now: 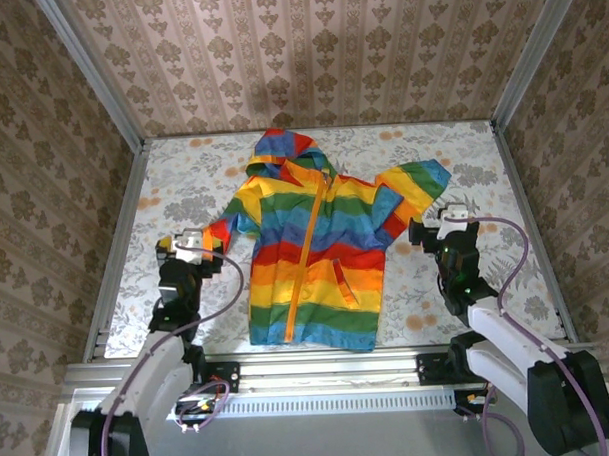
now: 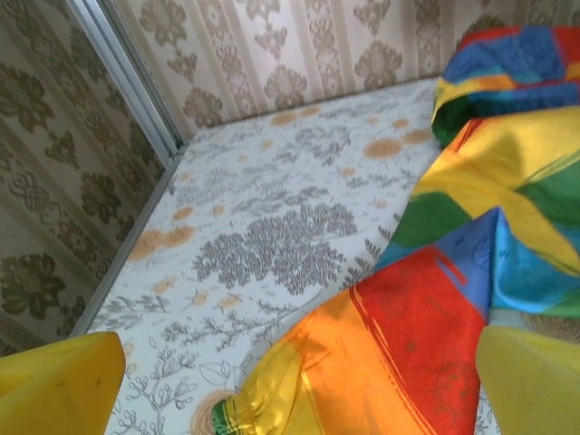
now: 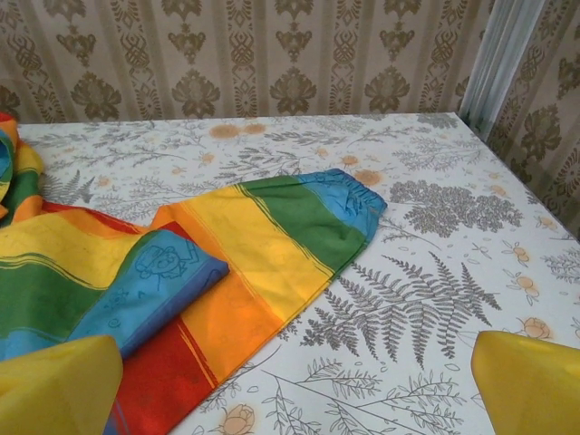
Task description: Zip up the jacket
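Note:
The rainbow-striped jacket [image 1: 316, 263] lies flat and front up in the middle of the table, hood [image 1: 282, 149] toward the back wall. Its orange zipper [image 1: 304, 258] runs from hem to collar with the front panels lying together; the slider is too small to make out. My left gripper [image 1: 198, 241] is open beside the jacket's left sleeve cuff [image 2: 237, 410], and the sleeve [image 2: 399, 335] lies low between the yellow fingers [image 2: 56, 385]. My right gripper [image 1: 431, 228] is open over bare cloth, just right of the other sleeve [image 3: 272, 231], which ends in a blue cuff [image 3: 355, 201].
A floral tablecloth [image 1: 183, 182] covers the table. Patterned walls close in the back and both sides, with metal posts at the corners [image 2: 136, 82] [image 3: 503, 54]. An aluminium rail [image 1: 319, 368] runs along the near edge between the arm bases.

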